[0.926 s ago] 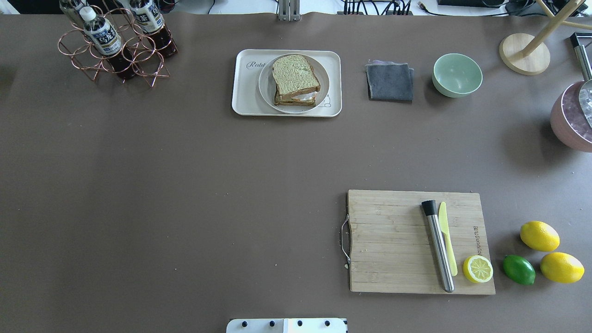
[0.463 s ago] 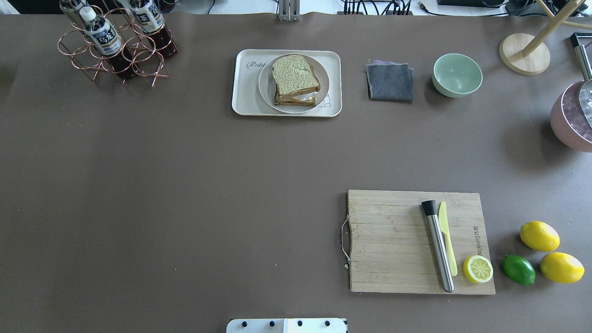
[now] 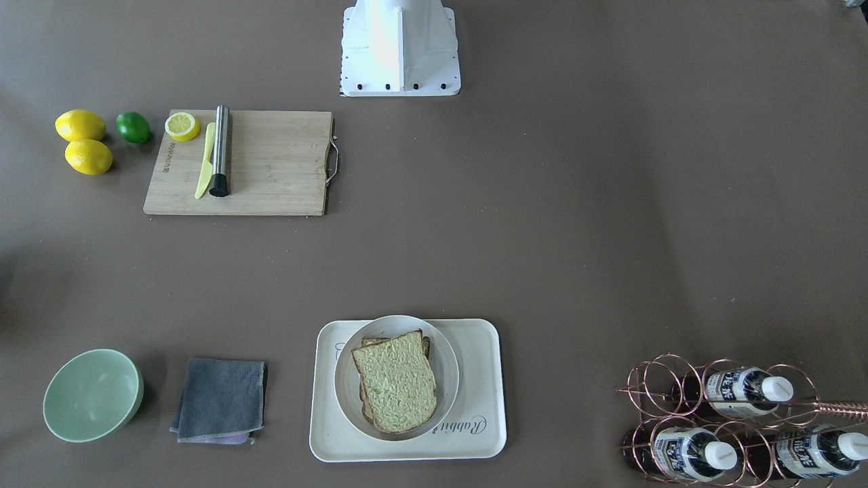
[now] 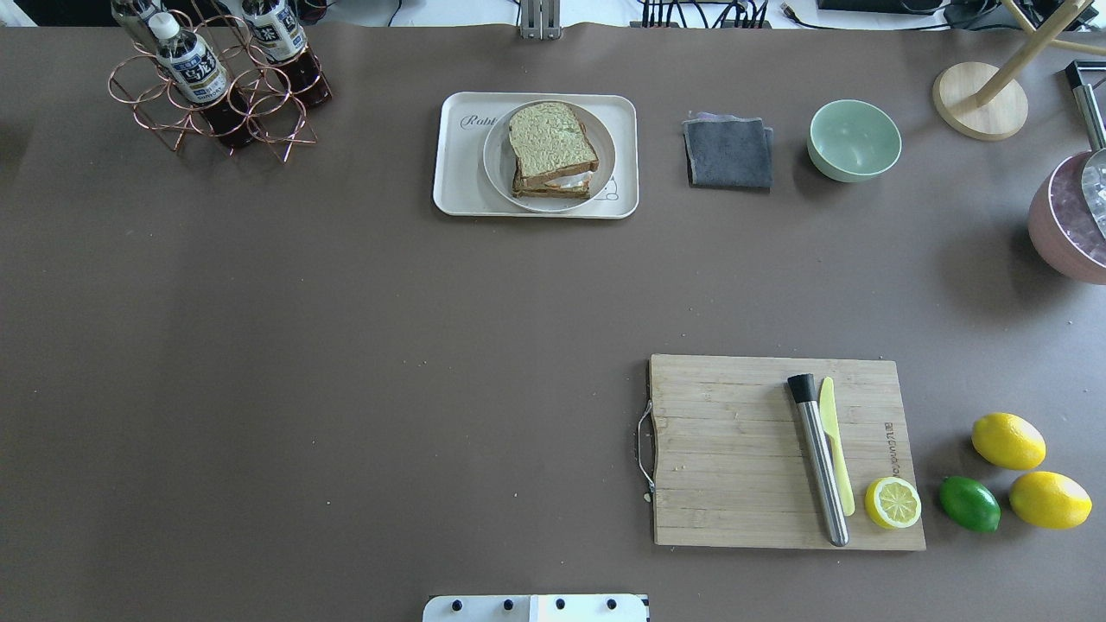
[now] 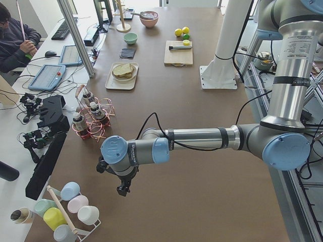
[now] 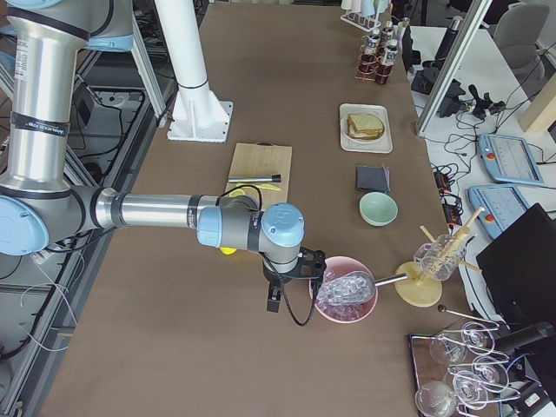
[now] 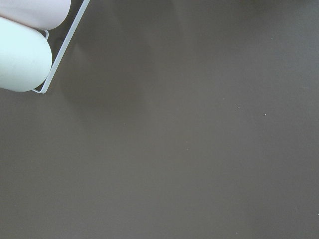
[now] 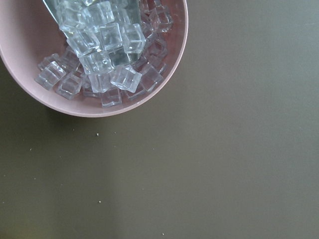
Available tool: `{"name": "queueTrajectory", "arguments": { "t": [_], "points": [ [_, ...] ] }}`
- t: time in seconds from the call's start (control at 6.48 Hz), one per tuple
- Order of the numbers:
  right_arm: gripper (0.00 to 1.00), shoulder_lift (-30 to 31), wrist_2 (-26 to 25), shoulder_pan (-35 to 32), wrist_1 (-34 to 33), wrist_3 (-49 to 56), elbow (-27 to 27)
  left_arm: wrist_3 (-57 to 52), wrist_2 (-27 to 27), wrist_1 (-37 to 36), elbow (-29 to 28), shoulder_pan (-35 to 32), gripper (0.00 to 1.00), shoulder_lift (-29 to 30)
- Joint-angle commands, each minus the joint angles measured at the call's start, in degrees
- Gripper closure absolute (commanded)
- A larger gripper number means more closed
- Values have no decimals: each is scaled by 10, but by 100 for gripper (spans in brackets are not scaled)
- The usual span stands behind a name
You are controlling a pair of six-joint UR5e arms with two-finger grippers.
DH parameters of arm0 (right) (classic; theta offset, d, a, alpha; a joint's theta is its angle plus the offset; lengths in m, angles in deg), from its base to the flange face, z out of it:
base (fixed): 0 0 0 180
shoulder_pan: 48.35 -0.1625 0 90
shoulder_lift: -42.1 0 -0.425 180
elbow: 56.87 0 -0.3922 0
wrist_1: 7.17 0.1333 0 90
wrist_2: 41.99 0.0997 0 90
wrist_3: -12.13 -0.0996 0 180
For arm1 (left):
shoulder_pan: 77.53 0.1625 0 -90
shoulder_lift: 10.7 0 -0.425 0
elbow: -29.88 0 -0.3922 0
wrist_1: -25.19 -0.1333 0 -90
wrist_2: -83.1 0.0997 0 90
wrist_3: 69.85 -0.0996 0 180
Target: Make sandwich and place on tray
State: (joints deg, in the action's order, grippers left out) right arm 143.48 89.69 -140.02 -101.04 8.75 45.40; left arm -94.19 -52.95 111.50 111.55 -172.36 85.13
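Sandwich (image 4: 551, 138) rests in the dish (image 4: 496, 162) on the tray (image 4: 451, 181), upper centre, as wanted; left pincer (image 5: 122, 190) and right pincer (image 6: 272, 304) hang aside, both wide open.

Robotics lab: teach pendants (image 6: 511, 159), aluminium frame post (image 5: 76, 38), person (image 5: 15, 43) at desk keyboard (image 5: 63, 30)

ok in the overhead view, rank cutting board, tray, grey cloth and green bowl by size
1. cutting board
2. tray
3. grey cloth and green bowl: too alike to rank
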Motion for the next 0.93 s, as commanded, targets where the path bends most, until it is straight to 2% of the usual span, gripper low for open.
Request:
{"name": "queueTrajectory", "arguments": {
  "t": [0.0, 0.77],
  "points": [
    [0, 0, 1, 0, 0, -1, 3, -1, 0, 1, -2, 0, 2, 0],
    [0, -1, 1, -2, 1, 4, 24, -1, -1, 0, -3, 0, 2, 0]
  ]
}}
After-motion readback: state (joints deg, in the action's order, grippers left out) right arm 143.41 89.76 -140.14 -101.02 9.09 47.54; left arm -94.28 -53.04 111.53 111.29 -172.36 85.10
